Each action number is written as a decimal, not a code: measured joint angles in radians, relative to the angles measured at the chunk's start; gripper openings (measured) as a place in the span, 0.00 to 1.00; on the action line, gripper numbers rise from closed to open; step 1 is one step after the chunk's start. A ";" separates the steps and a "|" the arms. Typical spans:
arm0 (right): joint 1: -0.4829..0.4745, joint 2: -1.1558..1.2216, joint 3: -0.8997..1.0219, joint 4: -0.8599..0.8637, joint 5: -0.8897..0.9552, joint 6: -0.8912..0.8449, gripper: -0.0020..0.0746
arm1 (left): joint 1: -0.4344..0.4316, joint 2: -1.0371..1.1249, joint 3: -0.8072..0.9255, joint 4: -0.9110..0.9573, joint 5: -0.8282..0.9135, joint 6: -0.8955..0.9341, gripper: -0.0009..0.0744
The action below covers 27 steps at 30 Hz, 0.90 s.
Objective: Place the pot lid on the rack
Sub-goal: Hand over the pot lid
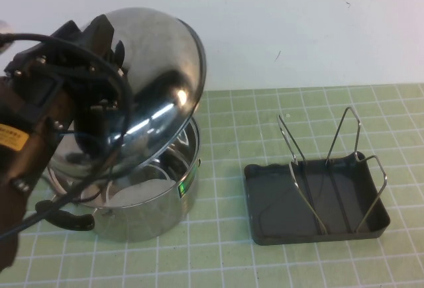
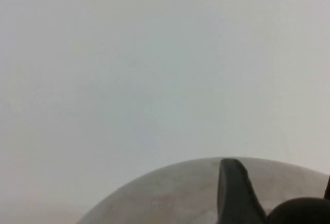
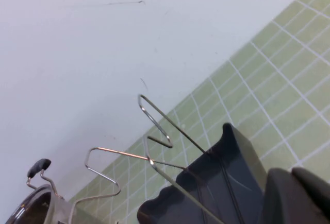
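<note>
My left gripper (image 1: 105, 36) is shut on the black knob (image 2: 301, 211) of the shiny steel pot lid (image 1: 159, 69). It holds the lid raised and tilted on edge above the open steel pot (image 1: 149, 198). In the left wrist view the lid's dome (image 2: 170, 193) fills the bottom, with one finger (image 2: 232, 193) beside the knob. The rack (image 1: 318, 198), a dark grey tray with upright wire loops, stands to the right of the pot and holds nothing. It also shows in the right wrist view (image 3: 216, 183). My right gripper (image 3: 299, 195) hovers by the rack's near side, shut and empty, out of the high view.
The things stand on a green gridded mat (image 1: 278, 109) in front of a white wall (image 1: 298, 23). The pot's black handle (image 1: 69, 220) sticks out at the front left. The left arm's cables (image 1: 40, 40) loop over the wrist.
</note>
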 joint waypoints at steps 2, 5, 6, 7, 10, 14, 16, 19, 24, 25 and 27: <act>0.000 0.000 0.000 0.010 -0.014 -0.045 0.02 | -0.004 -0.046 0.000 0.040 0.085 -0.100 0.42; 0.000 0.000 0.000 0.014 -0.022 -0.100 0.02 | -0.005 -0.067 0.002 0.077 0.162 -0.194 0.42; 0.000 0.000 0.000 0.014 -0.011 -0.127 0.02 | -0.006 -0.067 0.002 0.085 0.177 -0.224 0.42; 0.000 0.000 0.000 0.017 0.006 -0.155 0.02 | -0.006 -0.067 0.002 0.089 0.190 -0.255 0.42; 0.000 0.000 0.000 0.111 0.089 -0.217 0.02 | -0.006 -0.049 0.006 0.106 0.209 -0.348 0.42; 0.000 0.000 0.000 0.493 0.187 -0.511 0.02 | -0.006 -0.011 0.006 0.228 0.153 -0.469 0.42; 0.000 0.023 0.000 0.792 0.235 -0.738 0.02 | -0.006 0.020 0.006 0.314 0.076 -0.527 0.42; 0.000 0.132 -0.042 1.055 0.307 -1.028 0.05 | -0.006 0.084 0.006 0.453 -0.100 -0.599 0.42; 0.000 0.408 -0.230 1.132 0.449 -1.219 0.28 | -0.006 0.203 0.006 0.613 -0.361 -0.680 0.42; 0.000 0.470 -0.279 1.136 0.483 -1.246 0.36 | -0.006 0.225 0.006 0.626 -0.379 -0.687 0.42; 0.000 0.584 -0.365 1.140 0.553 -1.288 0.50 | -0.006 0.266 0.006 0.652 -0.386 -0.704 0.42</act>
